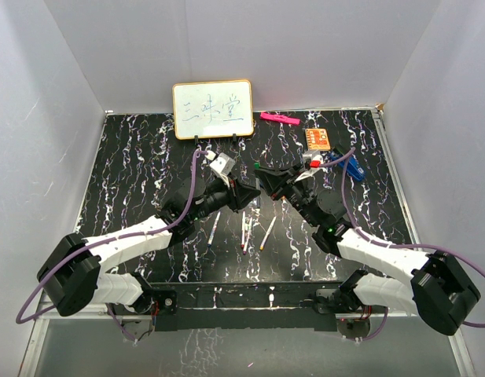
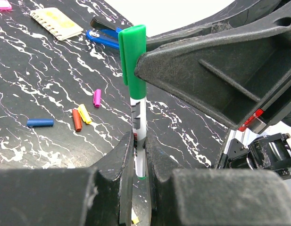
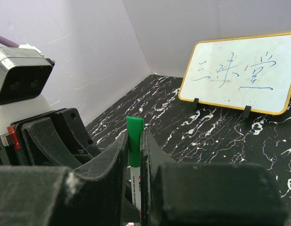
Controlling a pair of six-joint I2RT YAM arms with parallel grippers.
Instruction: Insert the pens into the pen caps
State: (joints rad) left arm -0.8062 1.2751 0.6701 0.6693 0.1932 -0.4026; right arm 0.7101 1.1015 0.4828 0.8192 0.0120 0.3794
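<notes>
A white-barrelled pen [image 2: 138, 125] stands upright between my two grippers above the middle of the table. My left gripper [image 2: 139, 148] is shut on its lower barrel, whose green end shows between the jaws. A green pen cap [image 3: 135, 141] sits over the pen's upper end, and my right gripper [image 3: 134, 143] is shut on that cap. From above, the left gripper [image 1: 250, 194] and the right gripper [image 1: 267, 185] meet tip to tip. Four more pens [image 1: 244, 231] lie on the table below them. Loose caps lie in blue [image 2: 40, 123], red [image 2: 77, 120], yellow [image 2: 84, 113] and purple [image 2: 97, 98].
A small whiteboard [image 1: 213, 109] stands at the back. A pink marker [image 1: 279, 118], an orange card [image 1: 317, 139] and a blue clip [image 1: 352, 168] lie at the back right. White walls close in the black marbled table [image 1: 132, 173] on three sides.
</notes>
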